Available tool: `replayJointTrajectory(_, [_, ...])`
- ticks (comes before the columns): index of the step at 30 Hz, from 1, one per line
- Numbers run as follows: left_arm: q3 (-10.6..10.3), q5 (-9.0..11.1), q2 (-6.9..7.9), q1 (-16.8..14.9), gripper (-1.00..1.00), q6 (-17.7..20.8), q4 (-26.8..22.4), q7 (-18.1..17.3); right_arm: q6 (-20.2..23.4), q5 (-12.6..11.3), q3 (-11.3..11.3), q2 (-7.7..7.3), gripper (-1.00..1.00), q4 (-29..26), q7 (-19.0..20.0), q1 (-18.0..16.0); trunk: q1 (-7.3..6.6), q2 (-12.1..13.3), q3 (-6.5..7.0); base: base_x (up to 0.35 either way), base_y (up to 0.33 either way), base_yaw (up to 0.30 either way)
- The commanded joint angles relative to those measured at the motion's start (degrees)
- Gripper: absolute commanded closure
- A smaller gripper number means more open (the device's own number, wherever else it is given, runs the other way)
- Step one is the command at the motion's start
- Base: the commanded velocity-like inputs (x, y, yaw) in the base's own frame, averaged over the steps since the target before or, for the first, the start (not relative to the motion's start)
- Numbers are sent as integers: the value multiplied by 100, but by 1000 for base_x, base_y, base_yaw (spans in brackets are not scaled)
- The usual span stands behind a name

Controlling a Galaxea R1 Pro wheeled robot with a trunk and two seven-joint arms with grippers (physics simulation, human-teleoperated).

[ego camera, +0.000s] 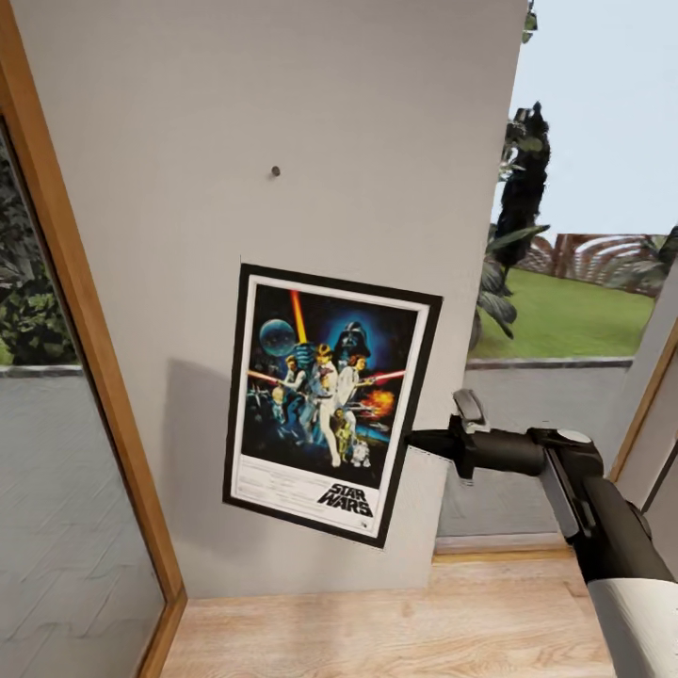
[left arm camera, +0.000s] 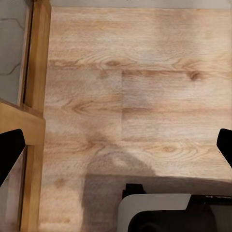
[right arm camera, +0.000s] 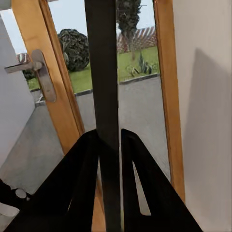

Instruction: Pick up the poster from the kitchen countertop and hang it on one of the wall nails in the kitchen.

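Observation:
The poster (ego camera: 325, 405), a black-framed Star Wars print, hangs slightly tilted in front of the pale grey wall. My right gripper (ego camera: 414, 440) is shut on its right edge, about mid-height. The wall nail (ego camera: 276, 171) is a small dark dot on the wall above the poster, a little left of its centre and well clear of its top edge. In the right wrist view the poster (right arm camera: 104, 72) appears edge-on as a dark strip pinched by the right gripper (right arm camera: 110, 140). My left gripper (left arm camera: 117, 145) points down at the wooden floor, open and holding nothing. The kitchen countertop is out of view.
A wooden door frame (ego camera: 85, 311) with glass runs down the left of the wall. Right of the wall is a glazed opening onto a garden, with a door handle (right arm camera: 41, 72) nearby. Pale wood floor (ego camera: 377, 621) lies below, and my base (left arm camera: 164, 212) is over it.

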Motion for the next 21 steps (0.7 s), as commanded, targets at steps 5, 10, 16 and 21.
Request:
replayJointTrajectory(5, [29,1,0,3,-100,-9,-3,-41,722,-32,5,55,100,-327,24,-359,2,-3,-1,0,0,0])
replayJointTrajectory(10, [29,1,2,1,-100,-10,-3,-40,1299,-21,16,79,100,-437,19,-898,2,-3,-1,0,0,0])
replayJointTrajectory(16, [29,-1,5,1,-100,-11,-3,-40,1938,4,24,85,100,-446,10,-1546,2,-3,-1,0,0,0])
replayJointTrajectory(21, [29,2,5,2,-100,-11,-3,-40,2367,16,542,86,100,-261,-258,-2592,2,-3,-1,0,0,0])
